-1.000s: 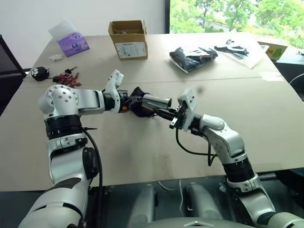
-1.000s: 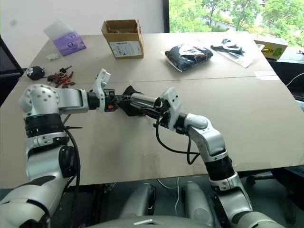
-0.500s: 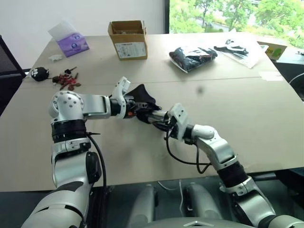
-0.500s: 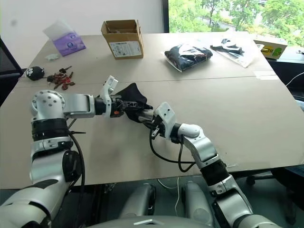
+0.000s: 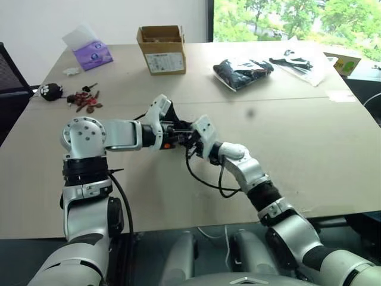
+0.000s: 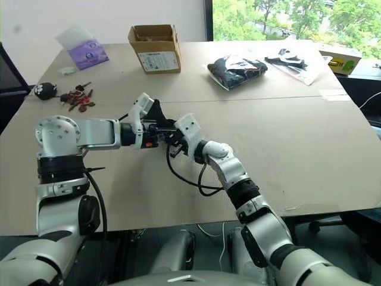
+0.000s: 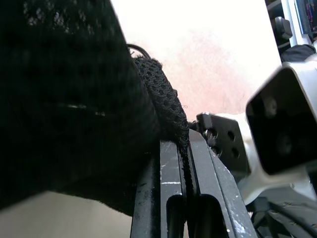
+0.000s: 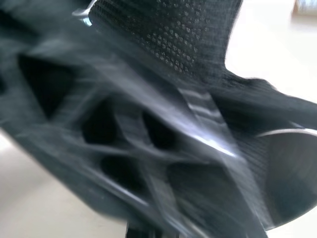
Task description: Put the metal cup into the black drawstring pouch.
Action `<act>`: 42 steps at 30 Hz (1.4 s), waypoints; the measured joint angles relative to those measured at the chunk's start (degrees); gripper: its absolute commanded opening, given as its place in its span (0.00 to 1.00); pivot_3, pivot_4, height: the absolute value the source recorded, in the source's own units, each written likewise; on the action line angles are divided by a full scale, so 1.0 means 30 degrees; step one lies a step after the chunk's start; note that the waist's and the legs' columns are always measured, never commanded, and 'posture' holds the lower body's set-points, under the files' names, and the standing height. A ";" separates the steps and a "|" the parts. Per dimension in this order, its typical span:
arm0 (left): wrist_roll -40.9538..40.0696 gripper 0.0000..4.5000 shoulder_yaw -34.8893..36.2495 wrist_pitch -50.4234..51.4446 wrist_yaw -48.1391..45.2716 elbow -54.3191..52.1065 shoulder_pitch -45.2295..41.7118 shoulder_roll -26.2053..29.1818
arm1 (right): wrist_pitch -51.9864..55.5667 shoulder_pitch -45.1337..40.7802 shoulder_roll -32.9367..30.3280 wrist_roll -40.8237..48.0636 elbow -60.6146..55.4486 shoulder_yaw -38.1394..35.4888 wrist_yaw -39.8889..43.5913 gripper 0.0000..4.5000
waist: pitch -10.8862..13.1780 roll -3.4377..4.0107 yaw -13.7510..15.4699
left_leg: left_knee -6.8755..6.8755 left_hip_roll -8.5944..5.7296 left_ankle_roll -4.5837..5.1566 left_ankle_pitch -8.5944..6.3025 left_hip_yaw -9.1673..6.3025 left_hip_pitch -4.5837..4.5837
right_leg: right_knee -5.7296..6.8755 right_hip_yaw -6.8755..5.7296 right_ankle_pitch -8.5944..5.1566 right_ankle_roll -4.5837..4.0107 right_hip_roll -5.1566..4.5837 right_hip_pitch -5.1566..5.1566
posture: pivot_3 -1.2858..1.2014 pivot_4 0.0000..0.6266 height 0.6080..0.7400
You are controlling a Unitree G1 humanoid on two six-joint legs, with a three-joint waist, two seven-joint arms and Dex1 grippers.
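Left eye view: over the table (image 5: pixel 333 143) the two arms meet. The left gripper (image 7: pixel 184 198) has its fingers pinched on the rim of the black drawstring pouch (image 7: pixel 69 99), holding it up. Pressed against it, the right gripper (image 5: pixel 189 138) is clamped on the metal cup (image 8: pixel 292 173), which sits at the pouch mouth, partly inside. Likely risks: the soft rim folds shut and the cup catches on fabric, or the thin pinch slips and the pouch drops.

matt black mesh-knit pouch (image 7: pixel 74 99); glossy metal cup (image 8: pixel 292 173); smooth pale wood table (image 5: pixel 297 149)
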 measured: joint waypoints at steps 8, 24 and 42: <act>-0.0374 0.00 0.1487 -0.0362 0.1537 -0.2685 0.0745 -0.1633 | 0.0878 -0.1270 0.0862 0.3598 0.1920 -0.3337 0.2544 0.02 | 0.0006 -0.0009 0.0052 | -0.0008 0.0023 -0.0002 0.0001 -0.0016 -0.0006 | -0.0011 -0.0015 0.0003 -0.0005 -0.0018 0.0006 | 0.52 0.24 1.00; -0.1247 0.00 0.4107 -0.1756 0.5246 -0.5062 0.2416 -0.5998 | -0.7559 -0.2506 -0.1702 -0.2670 0.3895 -0.0666 0.4345 0.02 | 0.0019 -0.0039 0.0171 | -0.0010 -0.0026 -0.0004 0.0003 -0.0008 -0.0018 | -0.0081 -0.0025 0.0005 0.0004 -0.0041 0.0027 | 0.52 0.24 1.00; -0.2129 0.00 0.2856 -0.5043 0.3658 -0.4125 0.2896 -0.6287 | -0.7863 -0.2940 -0.3428 -0.4382 0.2742 0.0277 0.5652 0.74 | 0.0023 -0.0037 0.0093 | -0.0020 0.0008 -0.0018 0.0010 -0.0007 -0.0016 | -0.0096 -0.0021 0.0004 -0.0001 0.0001 0.0024 | 0.52 0.24 1.00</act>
